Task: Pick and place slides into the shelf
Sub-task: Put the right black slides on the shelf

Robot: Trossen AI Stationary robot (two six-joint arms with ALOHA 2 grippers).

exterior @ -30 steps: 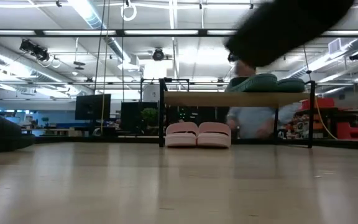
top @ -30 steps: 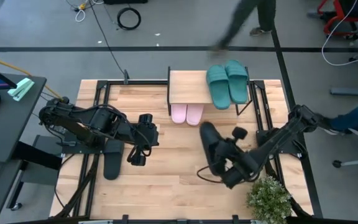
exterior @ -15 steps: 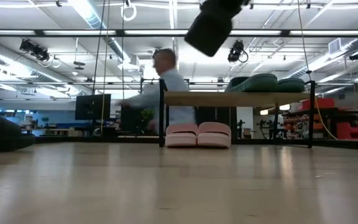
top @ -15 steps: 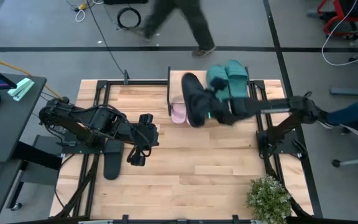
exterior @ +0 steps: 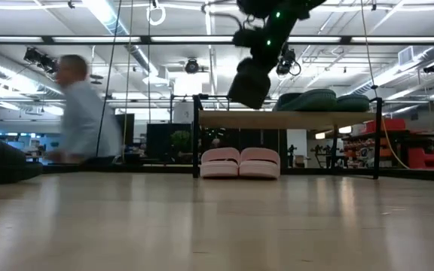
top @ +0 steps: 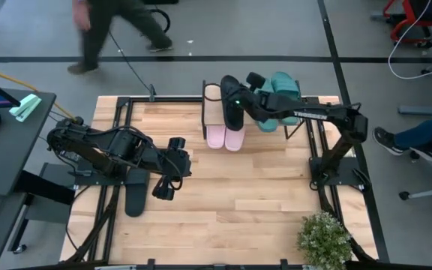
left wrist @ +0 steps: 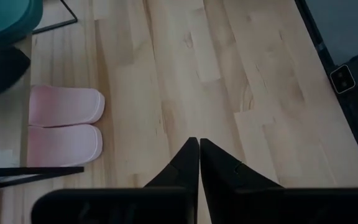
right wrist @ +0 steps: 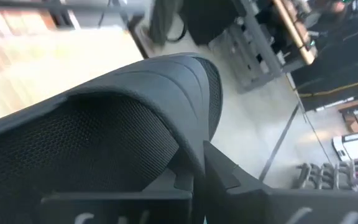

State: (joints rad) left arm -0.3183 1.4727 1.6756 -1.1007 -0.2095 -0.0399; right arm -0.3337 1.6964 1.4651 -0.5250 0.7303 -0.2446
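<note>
My right gripper (top: 247, 100) clamps black slide (top: 232, 103) over shelf (top: 214, 94); rubber looks light, floppy; strap hold best. Left gripper (left wrist: 199, 163) pinched empty above bench (top: 223, 202).

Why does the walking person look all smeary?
Motion blur: in the high view the person crossing the floor beyond the table smears; in the low view the same person streaks too, while the pink slides under the shelf stay sharp.

The black slide (right wrist: 104, 130) shows a matt rubbery strap over a mesh-textured footbed, the pink slides (left wrist: 64, 127) look smooth and matt, and the table (left wrist: 216, 81) is pale, satin-finished wood planking.
</note>
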